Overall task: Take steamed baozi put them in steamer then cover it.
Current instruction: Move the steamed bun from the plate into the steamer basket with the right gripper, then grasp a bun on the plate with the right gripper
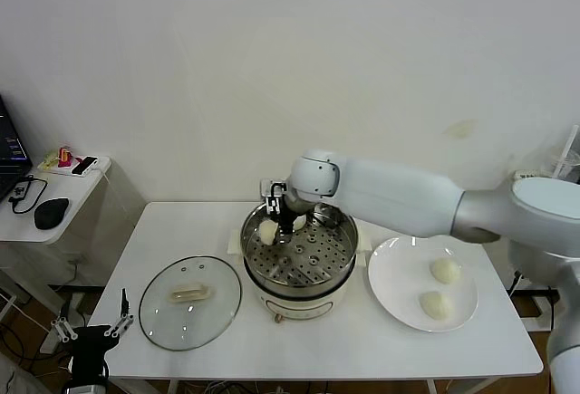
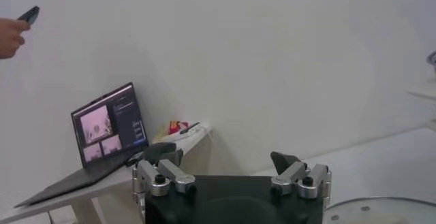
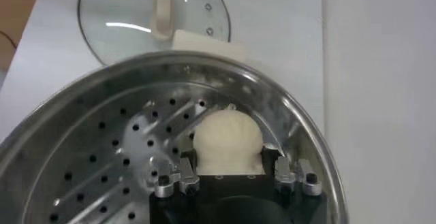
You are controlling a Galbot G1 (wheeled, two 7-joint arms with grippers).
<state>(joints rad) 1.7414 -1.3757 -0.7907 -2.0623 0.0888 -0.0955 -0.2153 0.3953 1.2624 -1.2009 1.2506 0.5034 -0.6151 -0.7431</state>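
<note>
The steamer (image 1: pixel 337 265) stands mid-table, its perforated tray showing. My right gripper (image 1: pixel 273 222) reaches into the steamer's far left part and is shut on a cream-white baozi (image 1: pixel 268 230). In the right wrist view the baozi (image 3: pixel 227 137) sits between the fingers of the right gripper (image 3: pixel 228 156), low over the tray near the steamer's wall (image 3: pixel 300 131). Another pale bun (image 1: pixel 300 223) shows partly behind the gripper. Two baozi (image 1: pixel 445 271) (image 1: pixel 435 304) lie on the white plate (image 1: pixel 395 276). The cover (image 1: pixel 161 314) lies flat left of the steamer. My left gripper (image 1: pixel 91 331) waits open, well above the table's near left corner.
A side table (image 1: pixel 86 181) at the far left carries a mouse (image 1: pixel 51 213) and a laptop (image 2: pixel 109 126). A person's hand holding a dark device (image 2: pixel 13 31) shows in the left wrist view. The cover (image 3: pixel 129 21) lies beyond the steamer in the right wrist view.
</note>
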